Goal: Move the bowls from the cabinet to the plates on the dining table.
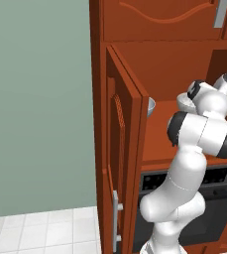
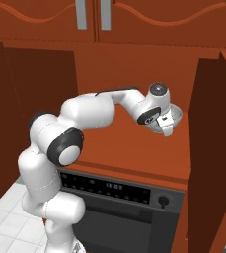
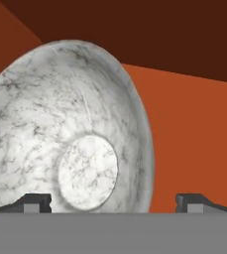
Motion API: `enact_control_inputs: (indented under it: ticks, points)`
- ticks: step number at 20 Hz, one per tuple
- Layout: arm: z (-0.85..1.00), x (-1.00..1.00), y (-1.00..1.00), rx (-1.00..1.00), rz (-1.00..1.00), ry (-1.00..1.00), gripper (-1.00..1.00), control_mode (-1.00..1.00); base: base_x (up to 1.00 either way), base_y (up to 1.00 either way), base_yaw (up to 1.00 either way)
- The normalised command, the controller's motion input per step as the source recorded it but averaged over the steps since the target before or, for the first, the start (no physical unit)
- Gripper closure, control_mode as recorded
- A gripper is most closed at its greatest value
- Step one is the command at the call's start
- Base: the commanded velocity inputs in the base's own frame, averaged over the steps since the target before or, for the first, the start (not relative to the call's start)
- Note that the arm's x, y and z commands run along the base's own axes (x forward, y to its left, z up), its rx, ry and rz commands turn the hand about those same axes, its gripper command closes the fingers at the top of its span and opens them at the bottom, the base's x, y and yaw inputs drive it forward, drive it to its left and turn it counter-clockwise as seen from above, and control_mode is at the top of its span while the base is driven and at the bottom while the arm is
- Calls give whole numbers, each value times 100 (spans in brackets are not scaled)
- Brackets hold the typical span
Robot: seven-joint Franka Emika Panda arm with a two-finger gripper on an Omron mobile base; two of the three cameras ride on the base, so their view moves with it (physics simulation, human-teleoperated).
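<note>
So the gripper (image 3: 113, 203) is right over the mottled grey bowl (image 3: 70, 129) on the cabinet shelf (image 2: 129, 143), toward its right side. Fingers spread wide, one over the bowl's inside, one past its rim, not clamping. Another bowl (image 1: 151, 106) peeks out behind the open door (image 1: 122, 149).

bowl (image 3: 70, 129) on cabinet (image 2: 134, 143) shelf | oven (image 2: 119, 207) below | doors swung open
</note>
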Motion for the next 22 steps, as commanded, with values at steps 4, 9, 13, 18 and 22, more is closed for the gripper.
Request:
enact_control_inputs:
  ticks: [4,9,13,18,22]
  points:
    - [-2,12,0,-1,0,0,-100,-100,0,0,0]
    - [-1,3,0,0,0,0,100,-100,0,0,0]
    - [0,0,0,0,0,0,100,-100,0,0,0]
    - [0,0,0,0,0,0,100,-100,0,0,0]
    - [0,-2,0,0,0,1,100,-100,0,0,0]
